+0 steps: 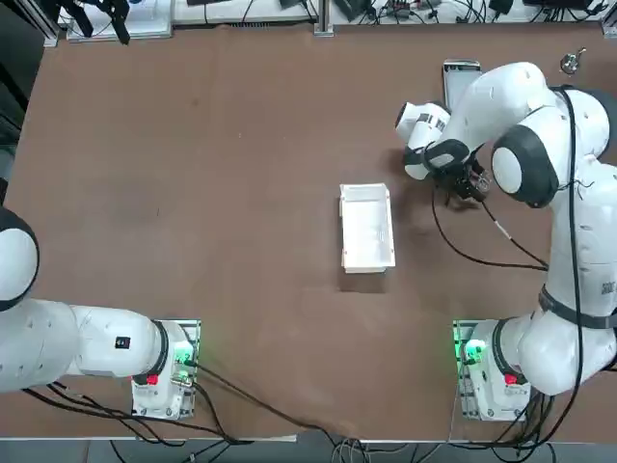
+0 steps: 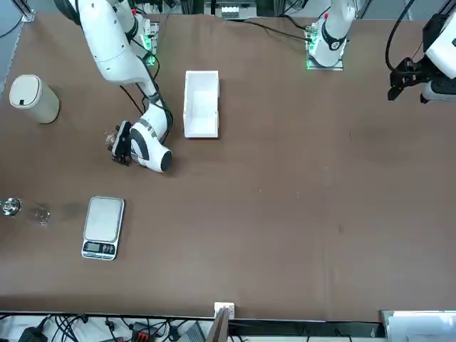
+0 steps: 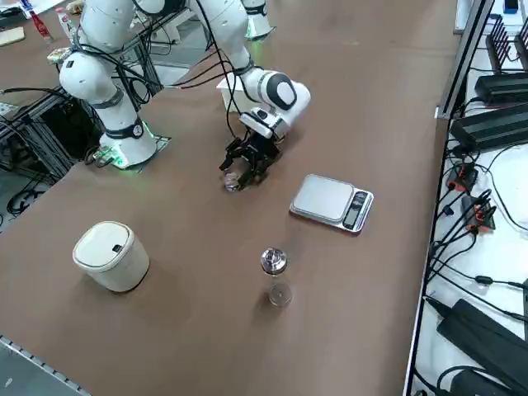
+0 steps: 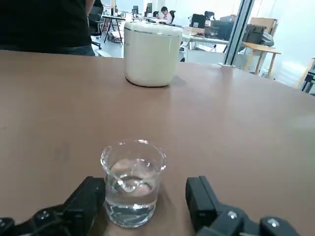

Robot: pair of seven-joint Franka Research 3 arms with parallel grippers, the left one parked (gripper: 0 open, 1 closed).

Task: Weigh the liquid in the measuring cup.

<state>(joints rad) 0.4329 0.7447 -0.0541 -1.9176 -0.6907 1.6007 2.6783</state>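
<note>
Lining up on the little cup!
The right black two-fingered hand [image 4: 143, 209] is spread, the small clear measuring cup [image 4: 132, 184] with its liquid standing on the brown counter [image 4: 59, 128] between the fingers; next, presumably, a level pinch, then over to the silver-and-white flat scale [image 3: 332, 203].

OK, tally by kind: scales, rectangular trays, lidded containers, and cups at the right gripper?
Scale: 1
White tray: 1
White lidded container: 1
Measuring cup, at the open right gripper: 1
Total: 4
</note>
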